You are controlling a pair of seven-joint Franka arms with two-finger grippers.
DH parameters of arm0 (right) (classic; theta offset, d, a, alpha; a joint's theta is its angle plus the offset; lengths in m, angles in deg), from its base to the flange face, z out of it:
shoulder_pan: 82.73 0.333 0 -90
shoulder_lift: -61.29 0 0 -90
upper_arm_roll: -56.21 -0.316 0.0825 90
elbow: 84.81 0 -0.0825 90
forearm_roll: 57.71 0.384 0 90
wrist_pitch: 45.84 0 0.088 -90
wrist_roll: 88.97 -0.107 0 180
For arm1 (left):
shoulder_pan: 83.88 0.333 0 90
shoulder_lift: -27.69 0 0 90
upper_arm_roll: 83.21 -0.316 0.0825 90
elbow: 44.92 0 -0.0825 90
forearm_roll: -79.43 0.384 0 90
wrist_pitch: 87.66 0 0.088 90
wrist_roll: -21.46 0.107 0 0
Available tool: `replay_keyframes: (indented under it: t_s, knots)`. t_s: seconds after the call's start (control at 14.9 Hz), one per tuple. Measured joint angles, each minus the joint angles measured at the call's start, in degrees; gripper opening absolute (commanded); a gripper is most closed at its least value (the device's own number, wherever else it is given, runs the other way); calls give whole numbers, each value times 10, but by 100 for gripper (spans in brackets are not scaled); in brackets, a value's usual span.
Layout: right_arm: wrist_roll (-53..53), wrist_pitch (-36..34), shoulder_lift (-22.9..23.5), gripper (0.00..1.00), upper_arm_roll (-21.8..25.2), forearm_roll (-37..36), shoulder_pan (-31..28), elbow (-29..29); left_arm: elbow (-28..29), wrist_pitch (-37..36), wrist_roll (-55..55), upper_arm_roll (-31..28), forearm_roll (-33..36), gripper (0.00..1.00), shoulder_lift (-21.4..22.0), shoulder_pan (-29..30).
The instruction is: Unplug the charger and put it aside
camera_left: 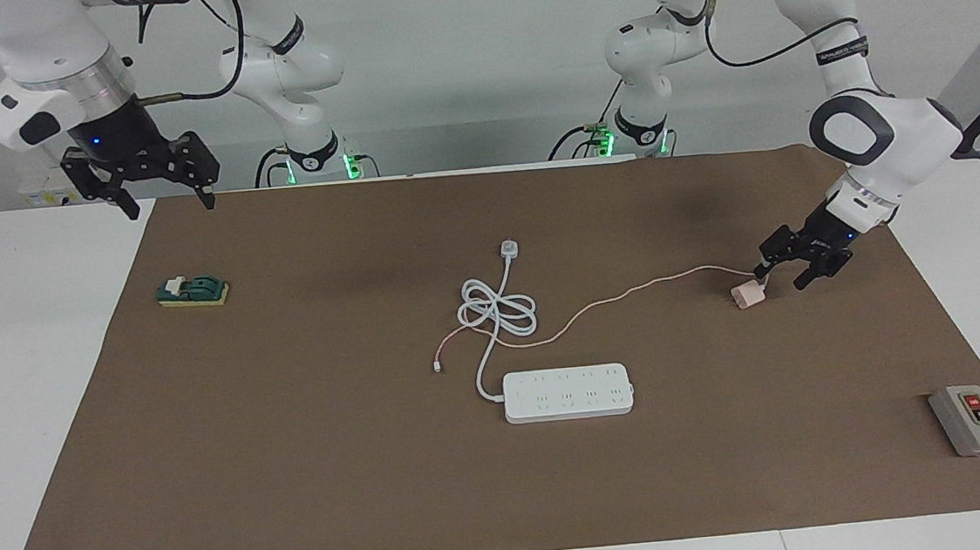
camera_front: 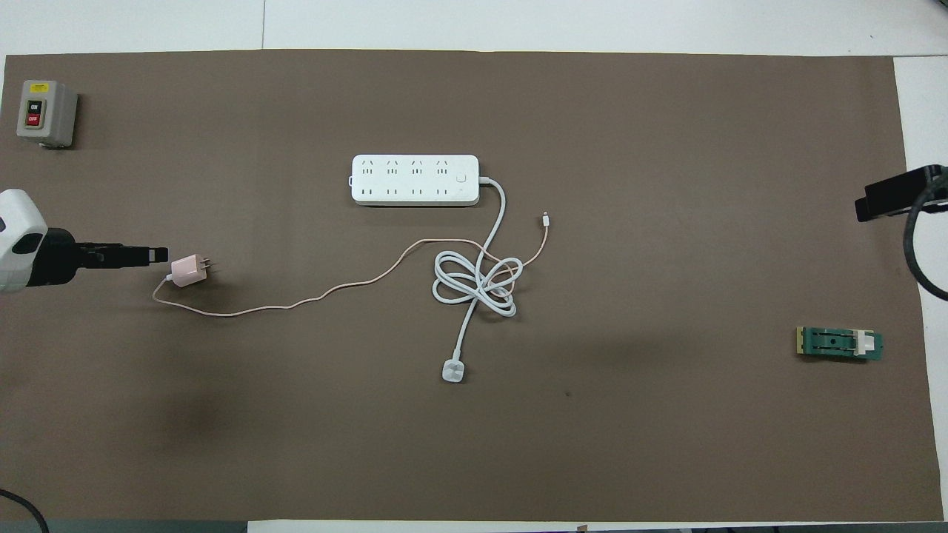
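Note:
The pale pink charger point(camera_left: 749, 295) lies on the brown mat toward the left arm's end of the table, apart from the white power strip point(camera_left: 567, 392) and plugged into nothing. It also shows in the overhead view point(camera_front: 189, 270), with its prongs bare. Its thin pink cable point(camera_left: 631, 292) trails across the mat to the strip's coiled white cord point(camera_left: 497, 314). My left gripper point(camera_left: 782, 275) is open and empty, low beside the charger; it also shows in the overhead view point(camera_front: 157, 254). My right gripper point(camera_left: 167, 200) is open and is moving, raised, at the right arm's end.
The strip's white round-ended plug point(camera_left: 511, 248) lies nearer to the robots than the coil. A grey switch box point(camera_left: 971, 419) stands at the left arm's end, farther from the robots. A green knife switch point(camera_left: 192, 291) lies toward the right arm's end.

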Motion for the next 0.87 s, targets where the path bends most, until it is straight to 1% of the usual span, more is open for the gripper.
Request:
replay_keyframes:
  t_s: [0.2, 0.27, 0.4, 0.54, 0.67, 0.87]
  knots:
    - [20, 8, -27, 100, -1, 0, -12, 37, -67, -91, -149, 5, 97, 100, 27, -5]
    - [26, 9, -29, 100, -1, 0, -16, 43, -95, -124, -203, 7, 127, 100, 32, -15]
    - [27, 9, -30, 100, -1, 0, -20, 54, -141, -167, -302, 9, 172, 100, 38, -47]
    - [27, 17, -33, 100, -1, 0, -20, 70, -168, -201, -378, 11, 208, 100, 44, -80]
    - [27, 27, -38, 100, -2, 0, -20, 85, -193, -253, -426, 13, 231, 100, 53, -104]
    - [27, 30, -42, 100, -2, 0, -20, 92, -244, -347, -441, 14, 245, 100, 67, -112]
